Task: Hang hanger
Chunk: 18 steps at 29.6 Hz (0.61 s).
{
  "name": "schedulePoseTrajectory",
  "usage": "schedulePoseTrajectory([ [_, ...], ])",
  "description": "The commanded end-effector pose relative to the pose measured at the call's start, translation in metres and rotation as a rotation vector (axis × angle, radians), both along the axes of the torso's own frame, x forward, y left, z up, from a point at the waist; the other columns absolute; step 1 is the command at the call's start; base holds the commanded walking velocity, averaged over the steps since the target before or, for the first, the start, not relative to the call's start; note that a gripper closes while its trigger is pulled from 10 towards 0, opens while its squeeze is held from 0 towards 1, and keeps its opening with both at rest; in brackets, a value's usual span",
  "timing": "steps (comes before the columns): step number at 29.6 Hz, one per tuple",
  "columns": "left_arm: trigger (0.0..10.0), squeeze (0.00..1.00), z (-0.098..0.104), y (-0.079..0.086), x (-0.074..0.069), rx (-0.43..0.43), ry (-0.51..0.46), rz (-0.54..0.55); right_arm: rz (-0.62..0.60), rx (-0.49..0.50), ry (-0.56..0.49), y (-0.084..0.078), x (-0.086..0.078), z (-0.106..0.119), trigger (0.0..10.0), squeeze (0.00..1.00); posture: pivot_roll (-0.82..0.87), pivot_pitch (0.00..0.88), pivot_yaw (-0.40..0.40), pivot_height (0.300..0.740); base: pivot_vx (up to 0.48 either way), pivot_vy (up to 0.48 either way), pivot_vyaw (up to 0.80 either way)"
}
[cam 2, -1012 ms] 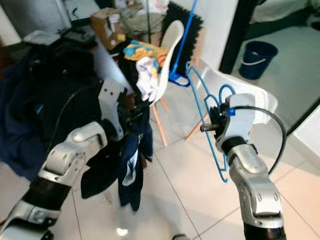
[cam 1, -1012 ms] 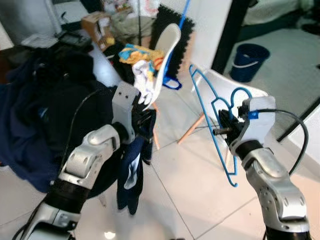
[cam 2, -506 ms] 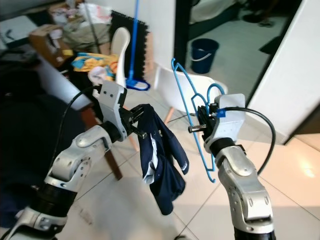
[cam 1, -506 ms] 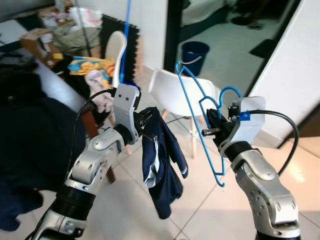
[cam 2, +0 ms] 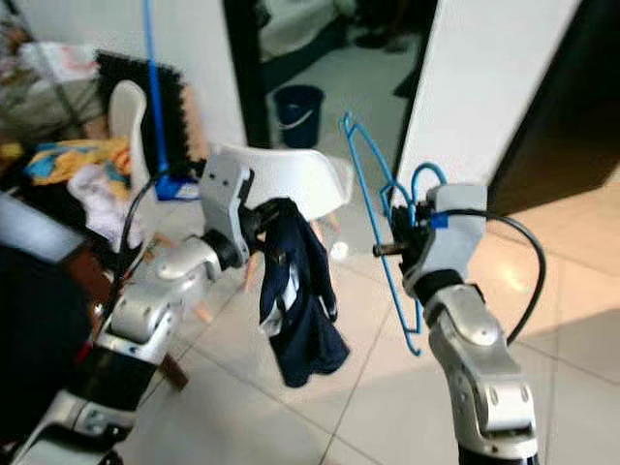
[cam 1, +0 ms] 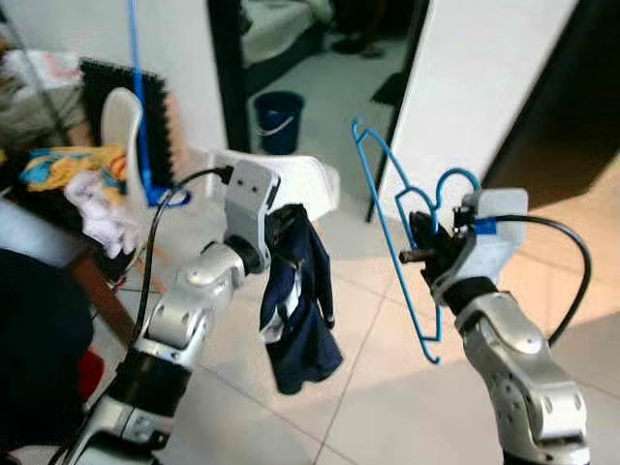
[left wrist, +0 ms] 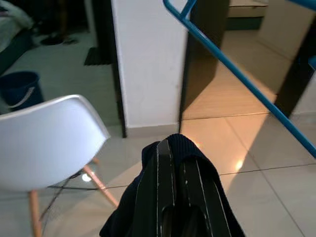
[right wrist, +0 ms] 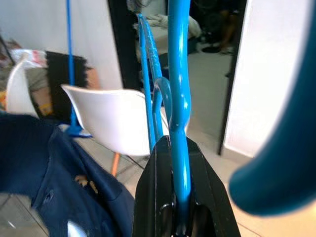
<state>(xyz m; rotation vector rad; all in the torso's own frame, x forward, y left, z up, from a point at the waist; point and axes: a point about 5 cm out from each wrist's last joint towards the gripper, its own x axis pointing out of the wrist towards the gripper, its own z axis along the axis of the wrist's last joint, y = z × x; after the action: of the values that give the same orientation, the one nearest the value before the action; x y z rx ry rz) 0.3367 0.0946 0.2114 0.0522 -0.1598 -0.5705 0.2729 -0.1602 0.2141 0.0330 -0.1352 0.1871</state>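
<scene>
1. A pile of coloured cloth, yellow, blue and white (cam 1: 73, 179), lies at the far left of the head views on the seat of a white moulded plastic chair (cam 1: 118, 131).
2. A blue pole with a blue triangular foot (cam 2: 158, 97) stands against the white wall, beside a black textured mat (cam 1: 174, 126).
3. The left gripper (cam 1: 281, 221) is raised on its silver arm at centre-left. Its two black fingers (left wrist: 170, 190) are pressed together on a dark navy garment with a white inner patch (cam 1: 295, 300). The fabric wraps over the fingertips and hangs freely below them, clear of the tiled floor (cam 1: 378, 387).
4. A second white moulded plastic chair with slanted wooden legs (left wrist: 47, 140) stands behind the left gripper, near the doorway.
5. A dark blue bucket with a pale handle (cam 1: 278, 120) stands on the floor beyond the doorway.
6. A thin blue wire clothes hanger (cam 1: 392, 228) is held in the air between the two arms, to the right of the garment and apart from it. It is carried roughly upright on its side, one shoulder tip highest and the other end lowest. Its hook (cam 1: 455, 184) curls over the top of the right wrist housing.
7. The right gripper (cam 1: 418, 240) is raised at centre-right. Its black fingers (right wrist: 158, 197) are closed narrowly on the blue wire of the hanger, which runs out between them.
8. A white wall corner (cam 2: 475, 77) stands behind the hanger, with a dark opening to its right.
</scene>
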Motion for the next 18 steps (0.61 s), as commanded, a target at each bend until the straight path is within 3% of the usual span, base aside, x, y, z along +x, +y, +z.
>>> schedulePoseTrajectory([
  [1,10.0,0.00,-0.003,-0.002,-0.003,0.014,-0.009,0.001,-0.006,-0.008,0.019,-0.002,-0.003,-0.004,10.0,0.00,-0.01,0.122,0.015,0.740,0.000,0.000,-0.78],
  [11,10.0,0.00,0.001,-0.004,0.000,0.026,-0.016,0.014,-0.009,-0.019,0.029,-0.004,-0.004,-0.005,10.0,0.00,-0.01,0.131,0.013,0.740,0.000,0.000,-0.78],
  [18,10.0,0.00,0.016,-0.011,0.004,0.016,-0.049,0.000,-0.024,-0.019,0.015,-0.005,-0.003,-0.001,10.0,0.00,-0.01,0.137,0.017,0.740,0.000,0.000,-0.78],
])
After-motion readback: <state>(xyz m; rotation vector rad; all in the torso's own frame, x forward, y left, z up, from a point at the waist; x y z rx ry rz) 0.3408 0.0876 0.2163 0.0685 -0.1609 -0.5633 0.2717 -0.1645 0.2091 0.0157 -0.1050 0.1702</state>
